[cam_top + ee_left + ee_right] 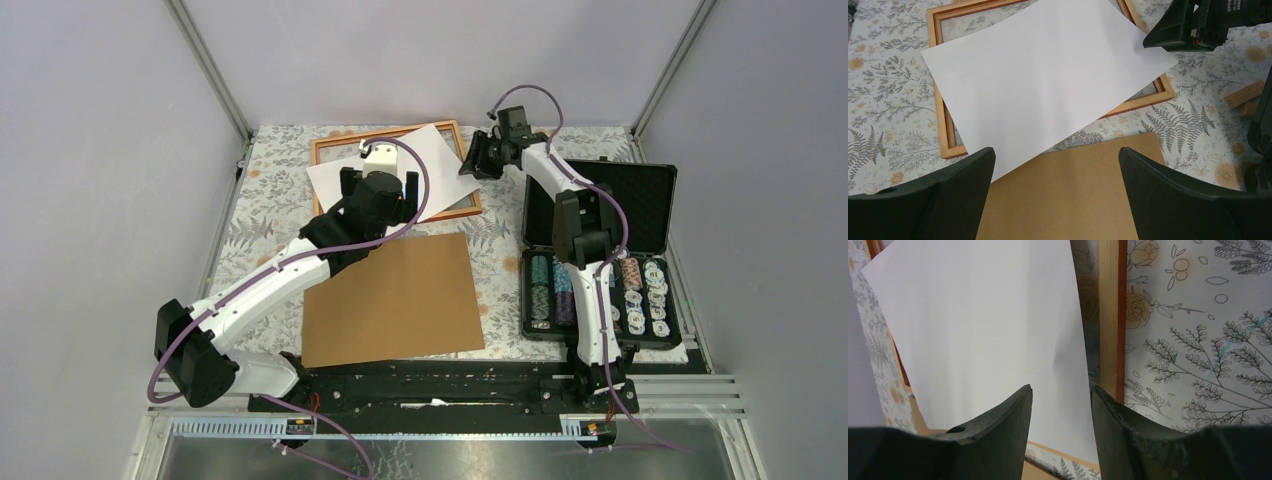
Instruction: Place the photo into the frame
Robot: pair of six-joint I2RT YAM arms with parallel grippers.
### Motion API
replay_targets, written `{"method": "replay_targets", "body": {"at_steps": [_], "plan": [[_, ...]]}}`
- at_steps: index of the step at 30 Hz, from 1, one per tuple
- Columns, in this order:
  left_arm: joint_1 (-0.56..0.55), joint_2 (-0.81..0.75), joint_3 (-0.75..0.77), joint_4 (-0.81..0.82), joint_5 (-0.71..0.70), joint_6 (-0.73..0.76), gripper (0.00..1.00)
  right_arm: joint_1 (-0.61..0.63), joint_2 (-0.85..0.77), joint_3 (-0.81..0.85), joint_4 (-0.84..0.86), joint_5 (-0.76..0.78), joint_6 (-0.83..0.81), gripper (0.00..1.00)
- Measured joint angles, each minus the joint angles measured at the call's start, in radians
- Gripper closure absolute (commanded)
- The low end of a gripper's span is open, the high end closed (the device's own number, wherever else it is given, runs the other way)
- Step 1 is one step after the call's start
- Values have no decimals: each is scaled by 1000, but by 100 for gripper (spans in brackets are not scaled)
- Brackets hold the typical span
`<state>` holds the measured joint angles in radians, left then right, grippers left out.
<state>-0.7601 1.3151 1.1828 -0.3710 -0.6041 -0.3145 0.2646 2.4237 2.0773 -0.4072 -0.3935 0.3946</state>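
Photo [1048, 80]: lies white back up, skewed across the frame [945, 132] in the upper middle of the top view. Its lower corner runs out past the frame's near rail onto the backing board [1073, 195], so it is not seated.
Frame: flat on the flowered tabletop [888, 100], with the sheet covering most of its opening. Only parts of its rails show.
Left end effector [1055, 155]: released, fingers wide apart and holding nothing. It hovers above the photo's lower edge where the sheet overlaps the board, probably poised to nudge that stray corner back.
Right end effector [1060, 395]: jaws parted by a narrow gap with nothing clamped, low at the photo's right corner beside the frame's right rail. There it could steer or stop that corner.
Step in hand: by my reading, turning the sheet square to the opening.
Risk: thin paper pushed from an edge may buckle or ride up over a rail.
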Motion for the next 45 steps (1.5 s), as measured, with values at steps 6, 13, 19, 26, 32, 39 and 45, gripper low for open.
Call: {"method": "replay_targets", "body": {"at_steps": [6, 13, 19, 26, 32, 39, 45], "plan": [[0, 0, 0, 0, 0, 0, 1, -3, -26, -37, 43, -51, 51, 55], [0, 0, 0, 0, 0, 0, 1, -4, -26, -96, 143, -155, 177, 59], [0, 0, 0, 0, 0, 0, 1, -4, -26, -165, 252, -206, 279, 58], [0, -5, 0, 0, 3, 0, 1, -2, -26, -198, 321, -244, 341, 58], [4, -8, 0, 0, 8, 0, 1, 6, -1, -181, 314, -245, 343, 58], [166, 22, 11, -39, 116, -97, 1, 24, 18, -156, 258, -220, 313, 55], [676, 146, -1, -81, 357, -340, 1, 35, 18, -131, 254, -220, 283, 50]]}}
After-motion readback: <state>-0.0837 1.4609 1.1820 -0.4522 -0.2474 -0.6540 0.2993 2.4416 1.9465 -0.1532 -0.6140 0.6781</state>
